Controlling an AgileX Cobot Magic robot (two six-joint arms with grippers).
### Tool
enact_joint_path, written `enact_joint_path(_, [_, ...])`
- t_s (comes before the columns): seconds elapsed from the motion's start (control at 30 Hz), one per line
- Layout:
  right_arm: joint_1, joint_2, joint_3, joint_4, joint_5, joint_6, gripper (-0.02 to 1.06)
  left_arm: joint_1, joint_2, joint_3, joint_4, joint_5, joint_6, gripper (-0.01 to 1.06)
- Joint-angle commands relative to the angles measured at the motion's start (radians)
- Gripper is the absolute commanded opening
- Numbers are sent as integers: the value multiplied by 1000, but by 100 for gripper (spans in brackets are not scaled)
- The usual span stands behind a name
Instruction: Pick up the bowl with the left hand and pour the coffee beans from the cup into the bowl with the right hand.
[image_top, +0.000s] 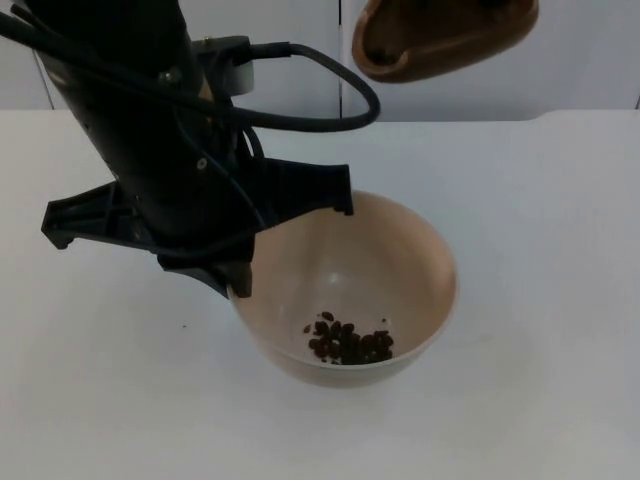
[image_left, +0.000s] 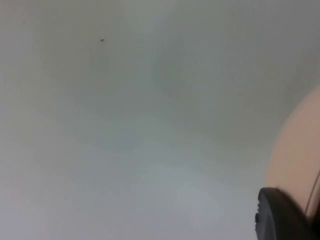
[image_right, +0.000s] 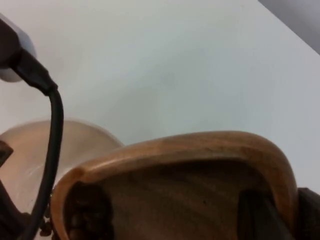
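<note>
A beige bowl (image_top: 400, 260) holds a small heap of coffee beans (image_top: 350, 343) at its bottom. My left gripper (image_top: 243, 280) is shut on the bowl's left rim; in the left wrist view a black fingertip (image_left: 280, 217) lies against the bowl's wall (image_left: 297, 160). A wooden cup (image_top: 445, 35) hangs tilted high behind the bowl, its mouth facing up and forward. My right gripper (image_right: 282, 215) is shut on the cup's rim (image_right: 200, 145), one finger inside and one outside. The right wrist view has the bowl (image_right: 30, 150) below the cup.
The white table (image_top: 560, 300) spreads around the bowl on all sides. The grey partition wall (image_top: 600, 50) stands behind. The left arm (image_top: 130, 120) reaches in over the table's left half.
</note>
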Motion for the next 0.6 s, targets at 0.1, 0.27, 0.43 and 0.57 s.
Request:
enact_joint_path(0.1, [-50,-12,-9,56,12,-8,0,-4,-5,0,32,0,-7,0])
enact_joint_path(0.27, [-159,-12,-9,125,8,-27,0,-2,-5,0,104,1,-5,0])
enact_joint_path(0.43, [-230,-12,15,125,-14,-27,0,3,-5,0,220,-13,-8,0])
enact_joint_path(0.57, [-279,-12,88,133,-69,-27,0,42,-5,0,180,-37,1,0])
